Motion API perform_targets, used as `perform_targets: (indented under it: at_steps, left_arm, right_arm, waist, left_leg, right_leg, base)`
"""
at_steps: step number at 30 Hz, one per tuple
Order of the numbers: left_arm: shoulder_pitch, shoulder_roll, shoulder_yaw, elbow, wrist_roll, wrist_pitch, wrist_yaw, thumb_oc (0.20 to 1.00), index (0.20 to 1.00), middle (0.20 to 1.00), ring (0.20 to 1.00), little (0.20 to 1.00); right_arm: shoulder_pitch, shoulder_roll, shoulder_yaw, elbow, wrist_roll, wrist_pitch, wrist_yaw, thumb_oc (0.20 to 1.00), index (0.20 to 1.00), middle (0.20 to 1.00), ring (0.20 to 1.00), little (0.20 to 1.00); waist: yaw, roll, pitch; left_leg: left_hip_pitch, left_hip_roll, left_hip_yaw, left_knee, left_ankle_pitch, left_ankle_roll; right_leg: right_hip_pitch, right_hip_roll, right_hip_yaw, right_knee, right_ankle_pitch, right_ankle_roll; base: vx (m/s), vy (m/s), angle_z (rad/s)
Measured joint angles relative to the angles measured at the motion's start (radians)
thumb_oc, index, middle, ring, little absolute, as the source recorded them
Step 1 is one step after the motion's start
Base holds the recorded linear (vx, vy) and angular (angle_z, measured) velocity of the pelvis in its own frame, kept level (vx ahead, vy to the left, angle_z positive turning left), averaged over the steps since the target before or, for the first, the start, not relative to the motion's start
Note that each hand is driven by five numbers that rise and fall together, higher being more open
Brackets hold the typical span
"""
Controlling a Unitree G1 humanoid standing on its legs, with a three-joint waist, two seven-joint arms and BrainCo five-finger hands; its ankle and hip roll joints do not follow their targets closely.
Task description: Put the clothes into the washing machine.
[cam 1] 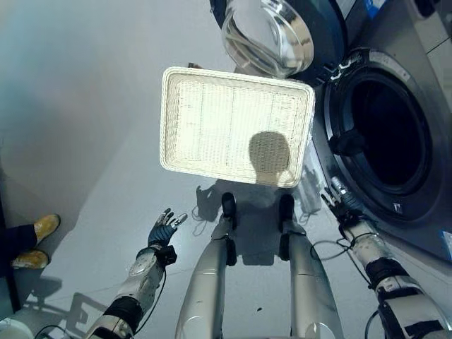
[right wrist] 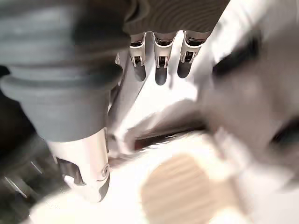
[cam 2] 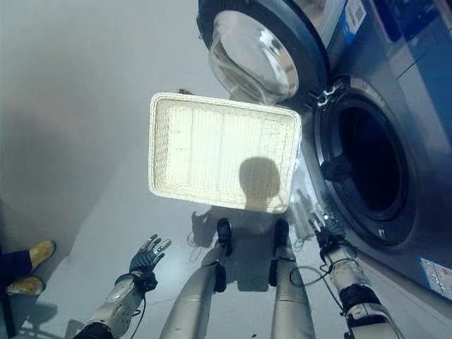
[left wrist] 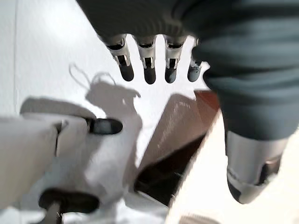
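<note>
A white wicker basket (cam 1: 169, 120) stands on a brown support in front of me, and no clothes show in it. To its right is the washing machine (cam 1: 417, 212), its round door (cam 1: 268, 35) swung open and its drum (cam 1: 388, 138) dark inside. My left hand (cam 1: 164, 229) hovers low at the left over the floor, fingers (left wrist: 148, 70) straight, holding nothing. My right hand (cam 1: 344, 206) hangs beside the machine's lower front, between basket and drum opening, with its fingers (right wrist: 160, 65) straight and nothing in them.
A person's yellow shoes (cam 1: 39, 240) stand at the far left edge. Bare grey floor (cam 1: 85, 106) spreads left of and beyond the basket. The open door stands just beyond the basket's far right corner.
</note>
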Motion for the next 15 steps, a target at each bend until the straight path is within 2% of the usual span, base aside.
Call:
perform_targets:
  at_steps: [4, 6, 8, 9, 11, 14, 15]
  left_arm:
    - [0.014, -0.009, 0.034, 0.115, 0.024, 0.004, -0.069, 1.0, 1.0, 1.0, 1.0, 1.0]
    - [0.018, -0.014, 0.04, 0.191, 0.085, 0.02, -0.099, 1.0, 1.0, 1.0, 1.0, 1.0]
    - [0.05, -0.014, 0.04, 0.265, 0.145, 0.02, -0.125, 1.0, 1.0, 1.0, 1.0, 1.0]
    - [0.056, -0.016, 0.04, 0.279, 0.158, 0.02, -0.127, 1.0, 1.0, 1.0, 1.0, 1.0]
    - [0.101, -0.021, 0.031, 0.314, 0.187, 0.021, -0.14, 1.0, 1.0, 1.0, 1.0, 1.0]
    - [0.129, -0.041, 0.03, 0.375, 0.26, 0.016, -0.158, 1.0, 1.0, 1.0, 1.0, 1.0]
    - [0.148, -0.048, 0.029, 0.386, 0.286, 0.016, -0.163, 1.0, 1.0, 1.0, 1.0, 1.0]
  right_arm:
    - [0.088, 0.018, 0.057, 0.041, -0.268, -0.075, -0.041, 1.0, 1.0, 1.0, 1.0, 1.0]
    - [0.128, 0.033, 0.079, 0.056, -0.402, -0.109, -0.108, 1.0, 1.0, 1.0, 1.0, 1.0]
    - [0.174, 0.072, 0.087, 0.072, -0.539, -0.168, -0.189, 1.0, 1.0, 1.0, 1.0, 1.0]
    - [0.183, 0.079, 0.086, 0.077, -0.56, -0.179, -0.203, 1.0, 1.0, 1.0, 1.0, 1.0]
    - [0.224, 0.108, 0.085, 0.1, -0.628, -0.216, -0.234, 1.0, 1.0, 1.0, 1.0, 1.0]
    - [0.243, 0.134, 0.085, 0.186, -0.648, -0.221, -0.18, 1.0, 1.0, 1.0, 1.0, 1.0]
    - [0.257, 0.145, 0.089, 0.229, -0.663, -0.221, -0.145, 1.0, 1.0, 1.0, 1.0, 1.0]
  waist:
    - [0.001, -0.043, -0.009]
    - [0.002, -0.064, -0.013]
    - [0.001, -0.103, -0.064]
    - [0.001, -0.11, -0.076]
    - [0.0, -0.132, -0.159]
    - [0.002, -0.14, -0.212]
    - [0.004, -0.14, -0.256]
  left_leg:
    - [0.123, -0.005, 0.006, -0.036, -0.011, 0.008]
    - [0.209, -0.008, 0.011, -0.073, -0.011, 0.01]
    - [0.293, -0.005, 0.023, -0.123, -0.012, 0.011]
    - [0.308, -0.005, 0.025, -0.134, -0.014, 0.014]
    - [0.34, -0.007, 0.028, -0.172, -0.012, 0.018]
    - [0.419, -0.013, 0.027, -0.218, -0.006, 0.015]
    - [0.433, -0.015, 0.026, -0.235, -0.007, 0.015]
  right_leg:
    - [0.138, -0.001, 0.0, -0.073, 0.014, 0.013]
    - [0.229, 0.002, -0.002, -0.122, 0.025, 0.02]
    - [0.31, 0.003, 0.004, -0.183, 0.031, 0.025]
    - [0.325, 0.004, 0.004, -0.196, 0.035, 0.024]
    - [0.362, 0.005, 0.004, -0.243, 0.05, 0.034]
    - [0.45, 0.007, 0.001, -0.304, 0.06, 0.04]
    - [0.463, 0.007, -0.002, -0.322, 0.06, 0.041]
  base:
    - [-0.07, 0.123, -0.03]
    - [0.04, 0.109, -0.05]
    - [0.07, 0.086, -0.11]
    - [0.08, 0.062, -0.08]
    - [0.09, 0.044, -0.04]
    - [0.07, -0.014, 0.01]
    - [0.11, -0.082, 0.08]
